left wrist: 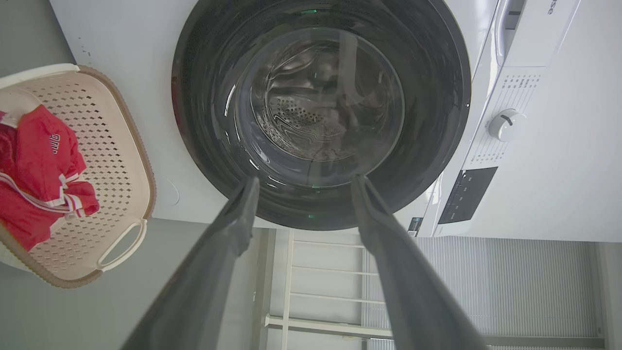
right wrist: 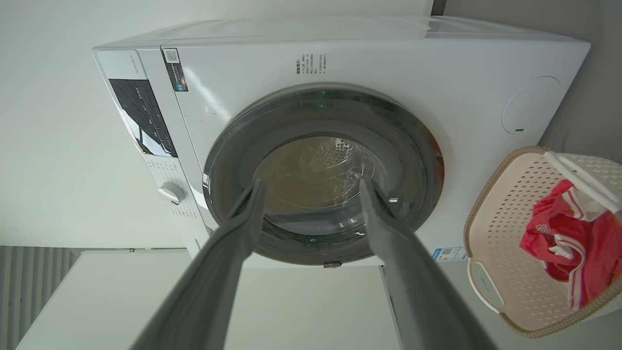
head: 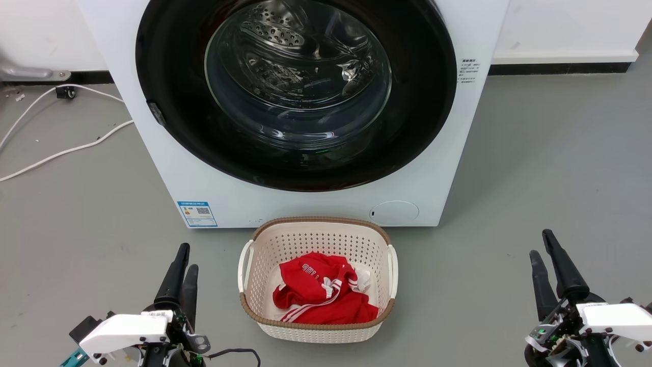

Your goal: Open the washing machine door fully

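Observation:
The washing machine door is a big glossy black ring around a bulging clear glass bowl, lying flat against the white machine front; a small latch sits at its left edge. The steel drum shows through the glass. My left gripper is low at the left, open and holding nothing, well short of the machine. My right gripper is low at the right, also open and holding nothing. In the left wrist view the door lies beyond the parted left gripper. The right wrist view frames the door above the right gripper.
A cream laundry basket holding a red garment stands on the grey floor right in front of the machine, between my arms. White cables trail over the floor at the left. A small round white panel cover sits at the machine's lower right.

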You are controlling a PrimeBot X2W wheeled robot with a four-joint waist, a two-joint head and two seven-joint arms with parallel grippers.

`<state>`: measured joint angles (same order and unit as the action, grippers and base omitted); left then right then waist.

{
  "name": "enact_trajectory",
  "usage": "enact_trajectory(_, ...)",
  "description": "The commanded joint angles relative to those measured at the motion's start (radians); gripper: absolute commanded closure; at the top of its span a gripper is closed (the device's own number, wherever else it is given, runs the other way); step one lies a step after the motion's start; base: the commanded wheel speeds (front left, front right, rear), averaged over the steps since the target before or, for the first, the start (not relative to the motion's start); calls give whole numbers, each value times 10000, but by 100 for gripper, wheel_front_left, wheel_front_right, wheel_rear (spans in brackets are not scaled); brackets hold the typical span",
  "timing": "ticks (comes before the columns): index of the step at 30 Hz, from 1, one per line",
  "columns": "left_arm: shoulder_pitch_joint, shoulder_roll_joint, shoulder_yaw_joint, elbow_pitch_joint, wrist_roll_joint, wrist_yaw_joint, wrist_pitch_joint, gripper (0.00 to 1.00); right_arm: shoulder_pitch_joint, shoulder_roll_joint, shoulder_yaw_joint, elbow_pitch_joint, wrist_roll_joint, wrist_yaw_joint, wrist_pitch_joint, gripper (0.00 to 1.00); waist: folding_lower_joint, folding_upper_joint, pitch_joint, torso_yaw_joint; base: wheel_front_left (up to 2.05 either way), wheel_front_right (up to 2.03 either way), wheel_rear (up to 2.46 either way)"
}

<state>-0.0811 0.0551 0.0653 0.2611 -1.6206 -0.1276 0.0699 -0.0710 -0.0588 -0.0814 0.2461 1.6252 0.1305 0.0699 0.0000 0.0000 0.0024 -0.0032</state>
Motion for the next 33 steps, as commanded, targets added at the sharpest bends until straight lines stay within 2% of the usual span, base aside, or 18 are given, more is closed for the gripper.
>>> enact_trajectory(1, -268, 44, -83, -232, 116, -9, -110, 0, -90, -24, 69, -267, -131, 2, -99, 0, 0, 0, -4, -10, 0, 0, 0)
enact_trajectory(7, -236, 38, -101, -495, 567, -12, -389, 0, 25, -15, 152, -520, -564, 2, -385, 0, 0, 0, -26, -46, 0, 0, 0)
enact_trajectory(11, -208, 34, -126, -734, 1160, -13, -562, 0, 81, -9, 177, -725, -1246, 2, -558, 0, 0, 0, -39, -69, 0, 0, 0)
enact_trajectory(21, -123, 24, -70, -1348, 3370, -17, -963, 0, 209, 4, 365, -1318, -4098, 2, -959, 0, 0, 0, -62, -113, 0, 0, 0)
enact_trajectory(33, 9, 13, -137, -1846, 5545, -22, -1390, 0, 379, 19, 557, -1660, -6940, 3, -1386, 0, 0, 0, -77, -124, 0, 0, 0)
